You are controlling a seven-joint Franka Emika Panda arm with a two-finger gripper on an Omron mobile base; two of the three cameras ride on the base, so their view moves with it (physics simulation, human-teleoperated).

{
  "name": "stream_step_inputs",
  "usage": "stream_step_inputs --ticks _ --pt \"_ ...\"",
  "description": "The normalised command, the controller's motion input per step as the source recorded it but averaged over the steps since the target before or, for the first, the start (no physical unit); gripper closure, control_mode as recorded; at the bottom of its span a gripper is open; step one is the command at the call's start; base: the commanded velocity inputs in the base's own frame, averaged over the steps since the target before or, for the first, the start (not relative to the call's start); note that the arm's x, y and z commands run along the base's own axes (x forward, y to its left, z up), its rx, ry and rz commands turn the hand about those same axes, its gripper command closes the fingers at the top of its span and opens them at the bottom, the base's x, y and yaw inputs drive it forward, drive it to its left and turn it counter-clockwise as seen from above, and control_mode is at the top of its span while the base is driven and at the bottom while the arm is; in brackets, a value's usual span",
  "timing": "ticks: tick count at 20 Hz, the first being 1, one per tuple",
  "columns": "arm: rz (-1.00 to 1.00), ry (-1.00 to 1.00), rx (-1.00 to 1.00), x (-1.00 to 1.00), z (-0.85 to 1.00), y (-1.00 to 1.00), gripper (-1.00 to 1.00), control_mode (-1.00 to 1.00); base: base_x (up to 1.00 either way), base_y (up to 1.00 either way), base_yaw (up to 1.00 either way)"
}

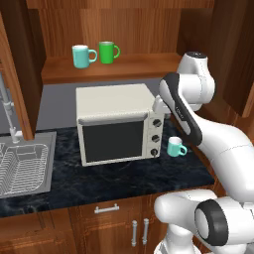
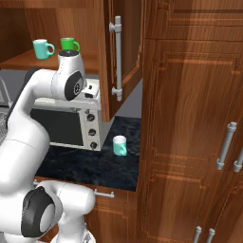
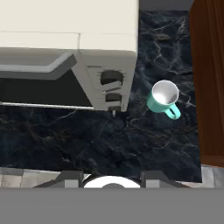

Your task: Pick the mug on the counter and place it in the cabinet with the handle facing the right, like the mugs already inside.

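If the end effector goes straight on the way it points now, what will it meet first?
Most likely the bare black counter, in front of the toaster oven. The mug stands off to the side of that line, though depth is hard to judge.

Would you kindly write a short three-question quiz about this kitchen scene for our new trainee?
1. True or false: the mug stands upright on the counter.
2. Which appliance sits beside that mug: (a) kettle, (b) toaster oven, (c) blender?
3. How many mugs already stand on the cabinet shelf, and what colours are they?

Key:
1. True; in the hand view its white inside faces up.
2. (b), the toaster oven, with its knobs on the side nearest the mug.
3. Two: a teal mug and a green mug.
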Motion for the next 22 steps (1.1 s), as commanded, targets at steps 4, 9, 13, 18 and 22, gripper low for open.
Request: stream_step_inputs --ticks 4,9,13,18,22 --pt "0.00 -0.01 0.00 -0.10 -0.04 0.00 -1.00 -1.00 0.00 0.00 0.00" --pt "0.00 -0.09 -0.03 -0.27 -0.10 0.00 -1.00 -1.00 0.00 0.00 0.00" --pt "0.00 -0.11 -0.05 -0.27 -0.16 0.00 -1.00 -1.00 0.00 0.00 0.00" --pt "0.00 -0.06 -0.01 -0.11 -0.23 0.00 -1.00 -1.00 0.00 0.00 0.00" --pt "0.00 0.00 0.00 0.00 -0.28 -0.01 -1.00 -1.00 0.00 0.00 0.00"
